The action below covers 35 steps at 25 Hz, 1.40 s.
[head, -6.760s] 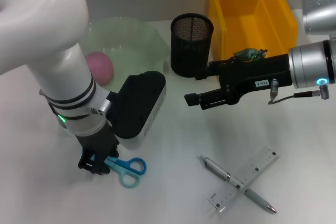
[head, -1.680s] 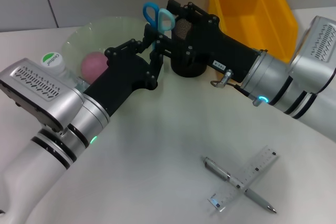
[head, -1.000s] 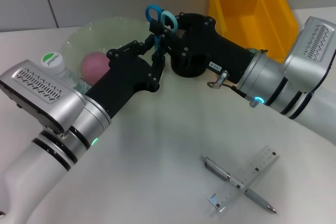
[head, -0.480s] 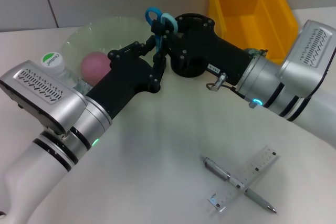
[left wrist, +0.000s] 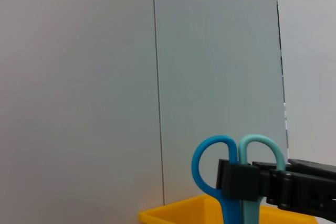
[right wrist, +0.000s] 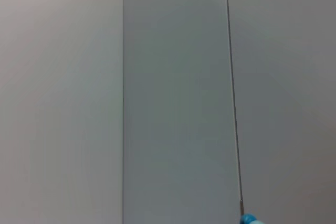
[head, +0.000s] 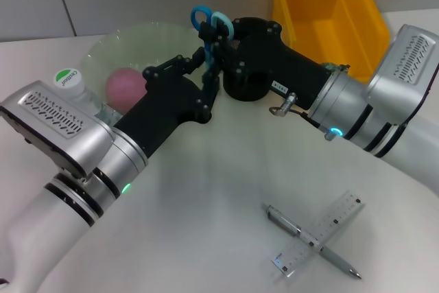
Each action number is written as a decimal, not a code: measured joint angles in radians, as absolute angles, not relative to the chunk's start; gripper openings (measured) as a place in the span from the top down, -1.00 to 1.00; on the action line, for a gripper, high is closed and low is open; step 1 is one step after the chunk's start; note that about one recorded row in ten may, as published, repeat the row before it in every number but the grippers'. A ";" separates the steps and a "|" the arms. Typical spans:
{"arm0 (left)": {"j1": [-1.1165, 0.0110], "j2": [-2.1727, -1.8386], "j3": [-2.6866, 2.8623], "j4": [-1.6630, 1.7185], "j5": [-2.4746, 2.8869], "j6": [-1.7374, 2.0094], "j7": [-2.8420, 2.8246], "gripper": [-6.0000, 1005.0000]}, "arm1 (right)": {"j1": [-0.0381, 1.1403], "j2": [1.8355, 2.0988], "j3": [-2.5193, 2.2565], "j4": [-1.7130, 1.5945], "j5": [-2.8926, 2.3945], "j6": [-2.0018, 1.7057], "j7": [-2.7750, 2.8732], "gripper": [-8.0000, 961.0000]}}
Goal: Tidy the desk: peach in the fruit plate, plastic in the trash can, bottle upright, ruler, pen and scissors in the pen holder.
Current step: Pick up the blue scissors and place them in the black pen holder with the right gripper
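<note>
Scissors (head: 211,24), one pair, stand handles-up between my two grippers, raised above the table just beside the pen holder (head: 251,60). From the head camera I see the right gripper (head: 218,44) pinching them just under the two blue loops, while the left gripper (head: 206,73) sits lower against the blades with its fingers either side; I cannot tell whether those fingers still press on the metal. The left wrist camera adds what the head view lacks: a close look at both loops, one darker blue and one lighter, with a black finger of the right gripper clamped across them and a strip of yellow bin edge below. The right wrist camera gives me only wall and a sliver of blue handle at its border. Further out I count one pen holder, one green plate (head: 154,42) holding one pink peach (head: 125,87), one bottle (head: 70,81) with a green-marked cap beside my left arm, one yellow bin (head: 329,12), and near me one pen (head: 312,241) crossing one ruler (head: 317,234) on the table (head: 206,224).
</note>
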State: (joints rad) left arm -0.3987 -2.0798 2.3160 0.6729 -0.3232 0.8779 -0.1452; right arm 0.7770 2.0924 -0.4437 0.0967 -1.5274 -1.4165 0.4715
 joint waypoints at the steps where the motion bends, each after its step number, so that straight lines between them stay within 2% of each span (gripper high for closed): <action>1: -0.399 -2.080 2.318 0.674 -0.321 0.878 -0.147 0.46 | 0.777 2.092 -0.443 0.097 -1.527 -1.417 0.472 0.81; 8: -0.401 -2.080 2.317 0.676 -0.324 0.877 -0.153 0.45 | 0.778 2.092 -0.443 0.097 -1.531 -1.417 0.473 0.82; 13: -0.400 -2.080 2.311 0.677 -0.328 0.877 -0.157 0.09 | 0.776 2.092 -0.443 0.097 -1.534 -1.417 0.473 0.82; 16: -0.400 -2.080 2.310 0.677 -0.329 0.877 -0.164 -0.32 | 0.773 2.092 -0.443 0.097 -1.534 -1.418 0.474 0.82; 21: -0.398 -2.080 2.309 0.677 -0.329 0.879 -0.175 -0.60 | 0.769 2.092 -0.443 0.096 -1.534 -1.425 0.474 0.80; 30: -0.397 -2.073 2.322 0.678 -0.313 0.885 -0.230 -0.59 | 0.762 2.090 -0.425 0.076 -1.528 -1.432 0.489 0.78; 35: -0.356 -2.067 2.316 0.687 -0.258 0.915 -0.285 -0.59 | 0.740 2.087 -0.397 -0.017 -1.527 -1.442 0.569 0.76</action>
State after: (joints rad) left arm -0.3559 -2.0671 2.3162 0.6872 -0.2581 0.9145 -0.2852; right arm 0.7397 2.0874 -0.3973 -0.0171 -1.5272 -1.4423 0.5693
